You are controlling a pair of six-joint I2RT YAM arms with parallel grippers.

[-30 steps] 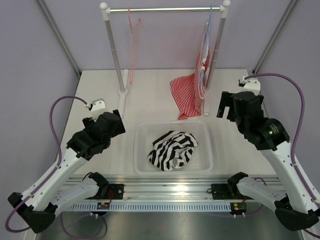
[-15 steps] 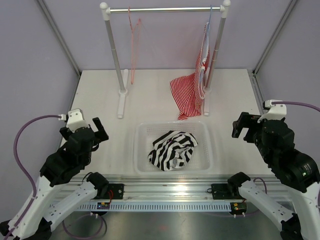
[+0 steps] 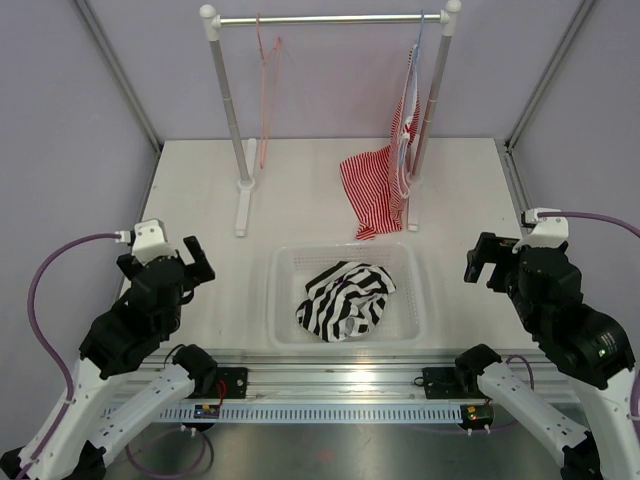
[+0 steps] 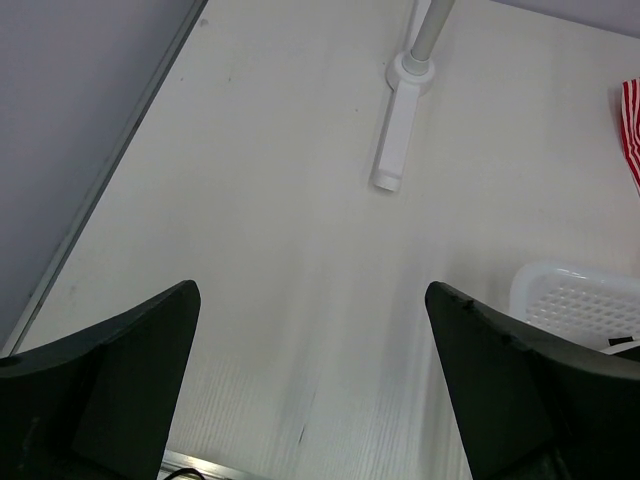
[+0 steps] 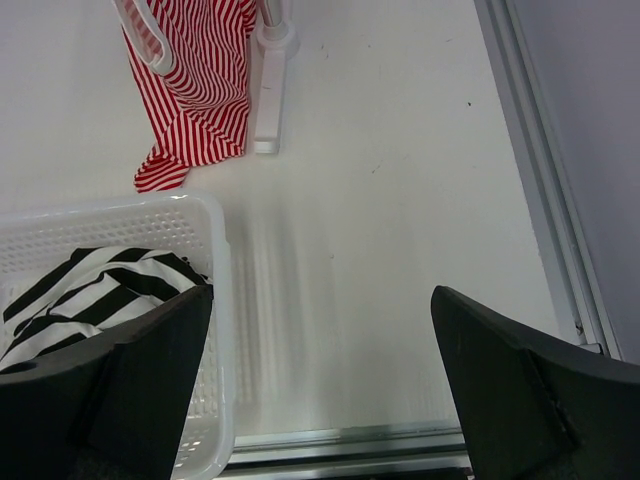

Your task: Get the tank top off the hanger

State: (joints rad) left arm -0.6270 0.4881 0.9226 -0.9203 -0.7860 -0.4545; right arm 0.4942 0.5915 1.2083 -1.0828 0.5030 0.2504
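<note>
The black-and-white striped tank top lies crumpled in the white basket at the table's front middle; part of it shows in the right wrist view. The pink wire hanger hangs bare on the rail at the back left. My left gripper is open and empty, left of the basket, with bare table between its fingers. My right gripper is open and empty, right of the basket.
A white clothes rack stands at the back, its foot in the left wrist view. A red-and-white striped top hangs from a pale blue hanger at the rail's right and drapes onto the table. Metal frame edges border the table.
Both arms have drawn back from the middle of the table toward the front edge, the left to the left side, the right to the right. The tank top has stayed in the basket.
</note>
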